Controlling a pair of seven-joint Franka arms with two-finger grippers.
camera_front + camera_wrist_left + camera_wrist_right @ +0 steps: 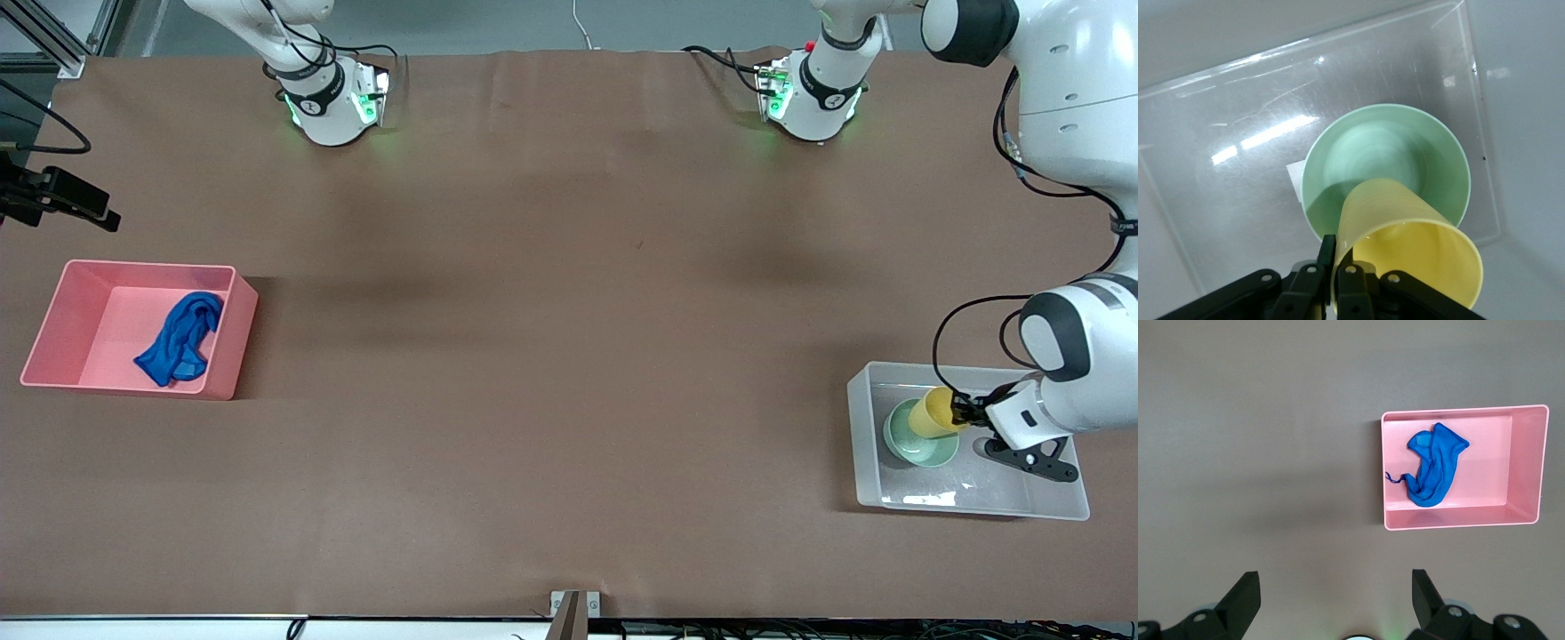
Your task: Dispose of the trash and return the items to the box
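My left gripper (958,412) (1336,267) is shut on the rim of the yellow cup (935,412) (1405,253). It holds the cup tilted inside the clear tub (862,436) (1238,173), over the mint-green bowl (916,442) (1385,160), which sits on the tub's bottom. The blue rag (182,338) (1435,470) lies crumpled in the pink bin (147,265) (1491,467) at the right arm's end of the table. My right gripper (1336,583) is open and empty, high above bare table near its base; it shows at the left edge of the front view.
A white label (1295,177) shows on the tub's bottom beside the bowl. My black right gripper (62,196) juts in at the right arm's end of the table. A small metal bracket (573,609) sits at the table's front edge.
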